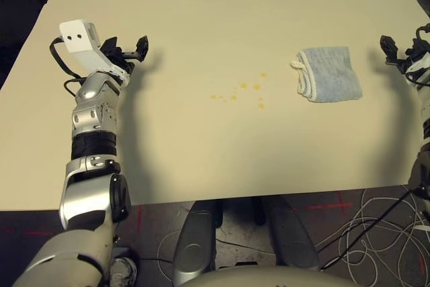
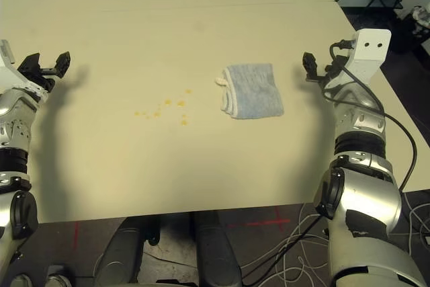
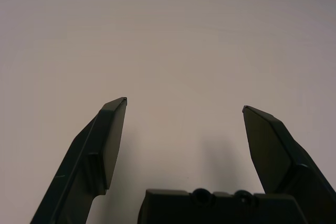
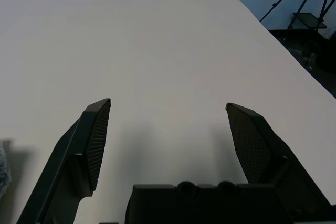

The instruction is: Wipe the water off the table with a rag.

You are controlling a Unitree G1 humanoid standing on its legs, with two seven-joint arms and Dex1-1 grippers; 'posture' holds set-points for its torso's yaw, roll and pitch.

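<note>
Left eye view: folded grey-blue rag

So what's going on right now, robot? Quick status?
Left gripper and right gripper both open, empty. Rag folded on table, untouched. Water droplets left of it. Nothing in the way.

Terry-cloth rag, matt table

The left end effector hangs with fingers spread wide over the bare table.
</note>
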